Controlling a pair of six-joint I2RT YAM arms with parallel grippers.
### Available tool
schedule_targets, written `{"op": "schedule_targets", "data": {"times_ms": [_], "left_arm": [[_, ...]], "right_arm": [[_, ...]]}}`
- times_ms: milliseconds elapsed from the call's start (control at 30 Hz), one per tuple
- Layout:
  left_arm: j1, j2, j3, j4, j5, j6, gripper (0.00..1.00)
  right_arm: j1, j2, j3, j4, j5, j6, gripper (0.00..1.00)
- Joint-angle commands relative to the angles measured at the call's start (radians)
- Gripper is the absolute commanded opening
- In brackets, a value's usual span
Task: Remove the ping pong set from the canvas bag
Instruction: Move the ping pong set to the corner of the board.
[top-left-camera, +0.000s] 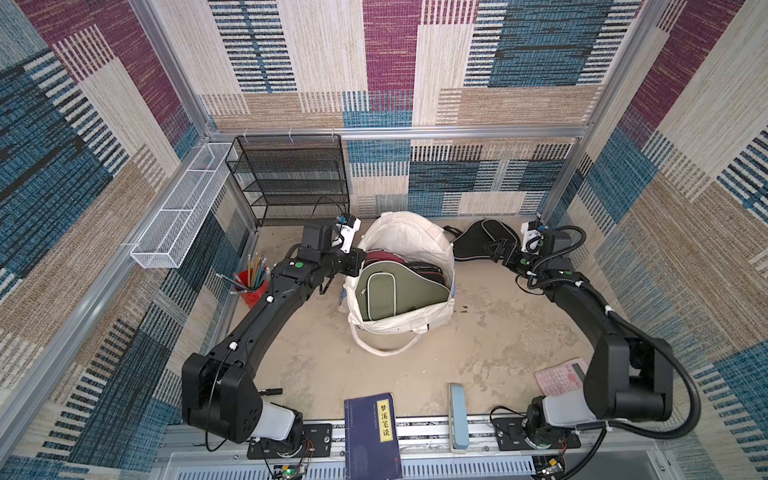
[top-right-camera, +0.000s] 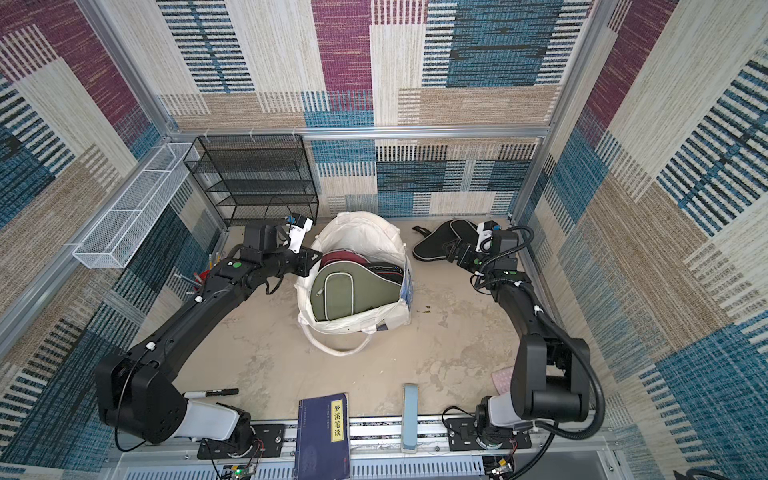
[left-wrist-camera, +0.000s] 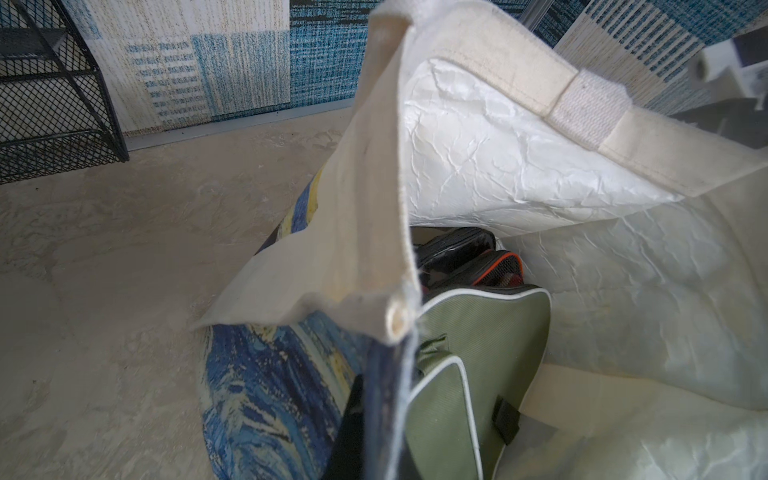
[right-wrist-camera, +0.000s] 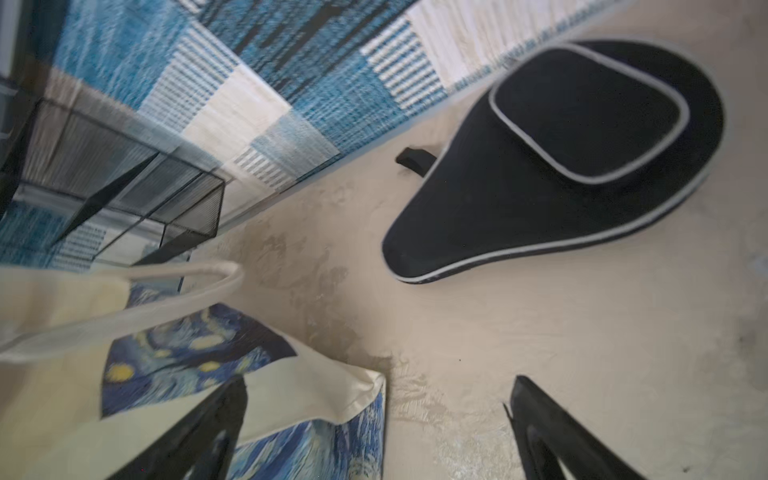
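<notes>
Gripping canvas bag (top-left-camera: 415, 237) by its rim, L pincer (top-left-camera: 354, 262) is clamped tight on the fabric. R pincer (right-wrist-camera: 378, 382) stands wide, holding nothing, near black case (top-left-camera: 473, 243), which lies on worktop (top-left-camera: 415, 374) beside bag, outside it. Inside bag: olive case (top-left-camera: 390, 291) uppermost, maroon case (top-left-camera: 380, 257) behind it, black-red case (left-wrist-camera: 498, 270) alongside.

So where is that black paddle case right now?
In both top views the black paddle case lies flat on the table, outside the canvas bag, to its right near the back wall.
</notes>
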Motion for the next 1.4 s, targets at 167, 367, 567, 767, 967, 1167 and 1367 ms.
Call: {"op": "schedule_targets", "data": {"times_ms": [167,367,567,767,967,1167,1367], "left_arm": [[0.001,0.032,0.024,-0.001,0.042,-0.010,0.00],[0.000,0.051,0.037,-0.004,0.040,-0.002,0.00],[0.000,0.064,0.050,-0.010,0.040,0.000,0.00],[0.001,0.065,0.049,-0.009,0.041,0.002,0.00],[0.001,0.064,0.049,-0.015,0.035,0.011,0.00],[0.001,0.071,0.056,-0.014,0.037,0.014,0.00],[0.000,0.076,0.064,-0.019,0.040,0.019,0.00]], "right_arm": [[-0.003,0.277,0.079,0.223,0.055,0.427,0.78],[-0.005,0.376,0.136,0.195,0.143,0.523,0.72],[-0.005,0.447,0.159,0.187,0.176,0.576,0.66],[-0.023,0.499,0.155,0.242,0.189,0.624,0.60],[-0.028,0.547,0.183,0.261,0.199,0.639,0.54],[-0.032,0.579,0.212,0.229,0.203,0.620,0.32],[-0.070,0.590,0.251,0.126,0.197,0.467,0.00]]}}
